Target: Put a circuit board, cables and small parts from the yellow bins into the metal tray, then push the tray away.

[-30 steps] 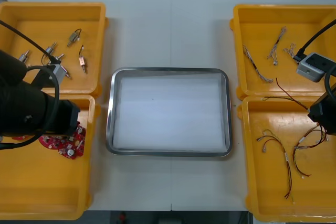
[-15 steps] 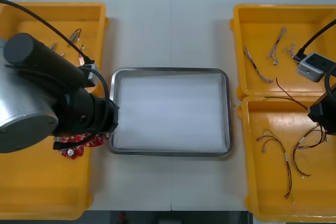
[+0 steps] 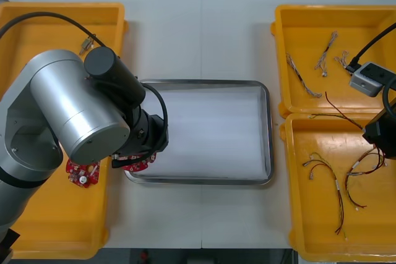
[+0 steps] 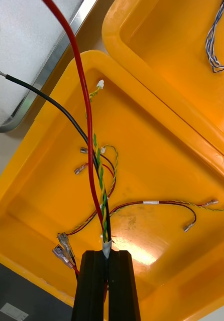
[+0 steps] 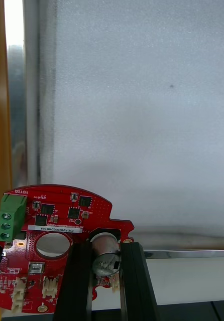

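Light table (image 3: 204, 23) seen from above, with yellow bins at both sides of the frame and a metal tray (image 3: 201, 181) with a white floor in the middle.

A second ago the left arm was low over the lower-left bin (image 3: 55, 227), above the red boards. It has since swung toward the centre. The left gripper (image 5: 106, 251) now hangs at the tray's lower-left corner, its black fingers closed narrowly on a silver round part of a circuit board (image 5: 57, 241). In the front view the board (image 3: 133, 165) peeks out under the arm, right at the tray's rim. The left wrist view shows it over that corner, with the white floor stretching beyond it. A second board (image 3: 82, 172) lies in the lower-left bin.

The pick seems done and the carry nearly so. The board probably needs to go a little further over the white floor before release, so that it does not catch the rim.

The right arm has not moved. At the right edge of the frame, the right gripper (image 4: 108, 256) hangs over the lower-right bin (image 3: 322, 227), fingers pinched nearly together on a red and yellow cable (image 4: 103, 200). More cables lie in the bin below.
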You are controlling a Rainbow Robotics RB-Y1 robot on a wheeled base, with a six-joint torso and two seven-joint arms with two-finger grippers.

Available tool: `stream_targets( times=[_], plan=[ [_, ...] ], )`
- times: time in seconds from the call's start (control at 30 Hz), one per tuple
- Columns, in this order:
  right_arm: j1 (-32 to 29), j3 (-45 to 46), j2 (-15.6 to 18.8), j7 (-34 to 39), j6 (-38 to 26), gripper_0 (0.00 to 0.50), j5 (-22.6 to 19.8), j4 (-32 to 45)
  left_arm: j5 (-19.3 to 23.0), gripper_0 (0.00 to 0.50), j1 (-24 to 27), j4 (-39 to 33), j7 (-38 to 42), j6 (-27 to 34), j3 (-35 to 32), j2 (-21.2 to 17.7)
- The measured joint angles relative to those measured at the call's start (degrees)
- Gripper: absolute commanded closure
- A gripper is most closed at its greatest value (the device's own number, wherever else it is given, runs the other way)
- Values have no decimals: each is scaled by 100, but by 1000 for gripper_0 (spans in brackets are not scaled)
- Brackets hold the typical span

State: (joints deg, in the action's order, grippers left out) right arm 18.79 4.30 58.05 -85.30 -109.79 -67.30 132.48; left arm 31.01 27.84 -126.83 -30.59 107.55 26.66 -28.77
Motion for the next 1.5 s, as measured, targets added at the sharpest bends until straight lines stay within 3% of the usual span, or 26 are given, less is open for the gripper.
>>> stream_targets(
  times=[0.27,0.57,1.13,1.2,1.27,1.33,1.43,1.5],
  plan=[
    [0,0,0,0,0,500,0,0,-195,500,49,339,115,-529,239,87],
    [0,0,0,0,0,500,0,0,-339,500,251,684,1306,-831,627,109],
    [0,0,0,0,0,500,0,0,-559,497,308,1233,1332,-1240,1024,234],
    [0,0,0,0,0,500,0,0,-559,449,308,1256,1332,-1251,1052,236],
    [0,0,0,0,0,500,0,0,-562,350,308,1266,1333,-1271,1076,236],
    [0,0,0,0,0,500,0,0,-573,285,308,1270,1334,-1282,1105,236],
    [0,0,0,0,0,500,0,0,-586,231,309,1271,1335,-1286,1116,236],
    [0,0,0,0,0,500,0,0,-586,223,309,1271,1335,-1290,1116,237]
  ],
)
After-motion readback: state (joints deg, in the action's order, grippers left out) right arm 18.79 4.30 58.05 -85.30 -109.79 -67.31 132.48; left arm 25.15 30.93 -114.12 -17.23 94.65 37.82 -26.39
